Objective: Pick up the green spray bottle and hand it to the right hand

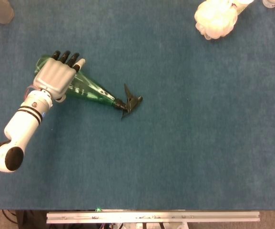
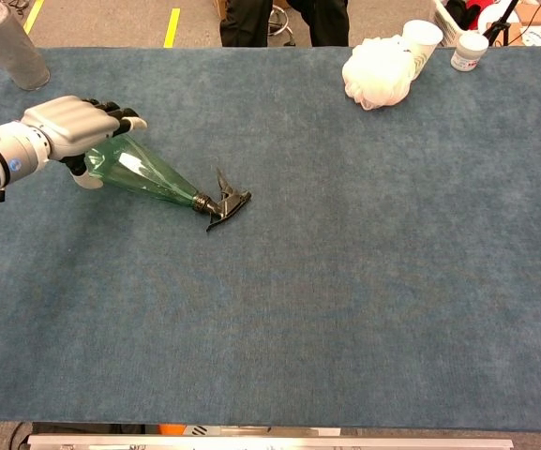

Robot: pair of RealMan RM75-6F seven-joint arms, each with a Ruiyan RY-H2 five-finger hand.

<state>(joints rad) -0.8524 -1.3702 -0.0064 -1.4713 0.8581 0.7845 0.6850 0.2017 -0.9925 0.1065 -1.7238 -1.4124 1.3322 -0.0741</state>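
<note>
The green spray bottle [image 1: 90, 89] lies on its side on the blue desk [image 1: 185, 157], toward the far left corner, its black trigger head [image 1: 130, 102] pointing toward the desk's middle. The left hand [image 1: 56, 78] covers the bottle's wide base, fingers [image 1: 65, 57] stretched over it and the thumb down beside it; whether they clamp the bottle I cannot tell. A white crumpled bundle [image 2: 379, 73] and a paper cup [image 2: 422, 39] sit near the far right corner, a grey cylinder [image 2: 9, 45] at the far left corner.
</note>
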